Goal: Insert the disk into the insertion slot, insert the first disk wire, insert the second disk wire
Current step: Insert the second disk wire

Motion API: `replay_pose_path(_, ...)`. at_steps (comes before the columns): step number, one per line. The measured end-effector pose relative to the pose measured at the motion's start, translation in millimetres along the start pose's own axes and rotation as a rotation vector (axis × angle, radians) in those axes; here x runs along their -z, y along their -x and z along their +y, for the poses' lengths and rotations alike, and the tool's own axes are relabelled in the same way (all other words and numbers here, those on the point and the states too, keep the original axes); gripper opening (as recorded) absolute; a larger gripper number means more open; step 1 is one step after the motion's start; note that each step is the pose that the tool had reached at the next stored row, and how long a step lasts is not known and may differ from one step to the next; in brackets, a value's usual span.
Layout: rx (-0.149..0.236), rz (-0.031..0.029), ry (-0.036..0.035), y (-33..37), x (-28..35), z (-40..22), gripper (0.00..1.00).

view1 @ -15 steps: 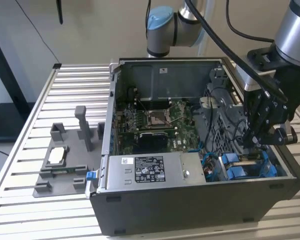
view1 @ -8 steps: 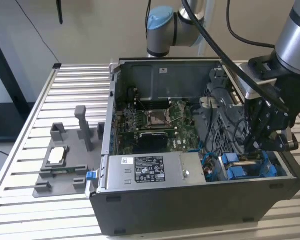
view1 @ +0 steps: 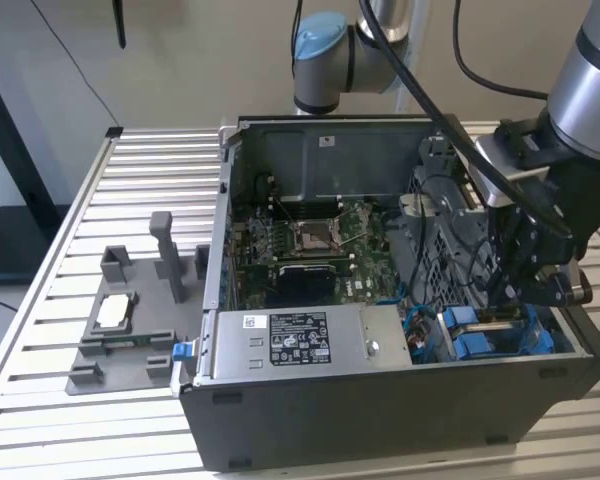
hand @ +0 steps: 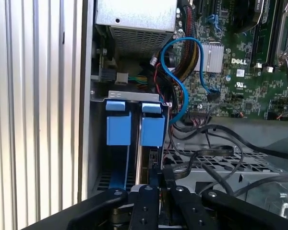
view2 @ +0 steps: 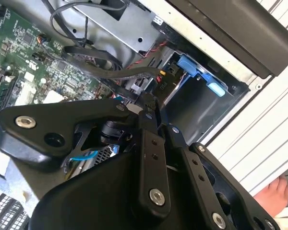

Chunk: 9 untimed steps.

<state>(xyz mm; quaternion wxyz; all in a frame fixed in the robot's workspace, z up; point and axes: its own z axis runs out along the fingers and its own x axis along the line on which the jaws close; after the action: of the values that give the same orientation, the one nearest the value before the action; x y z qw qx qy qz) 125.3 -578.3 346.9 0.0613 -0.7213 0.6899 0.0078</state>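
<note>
Black claw (hand: 158,179) linkage is looming closest, reaching down into the drive bay corner of the open computer case (view1: 380,420).

Sitting on the slatted metal table (view1: 40,400), the case is showing its green motherboard (view1: 310,250) and silver power supply (view1: 300,345). At the exterior view's right, the insertion slot (hand: 98,139) is holding the disk (hand: 134,129), whose blue frame tabs are standing side by side. Claw fingers (hand: 149,199) are lying close together, seemingly pinching a black disk wire (hand: 201,158) beside the blue cable (hand: 185,96).
</note>
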Motion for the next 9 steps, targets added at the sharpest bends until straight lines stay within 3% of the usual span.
replay_pose_path(9,0.000,-0.0001,-0.0002,-1.4,-1.8,-0.2,0.16)
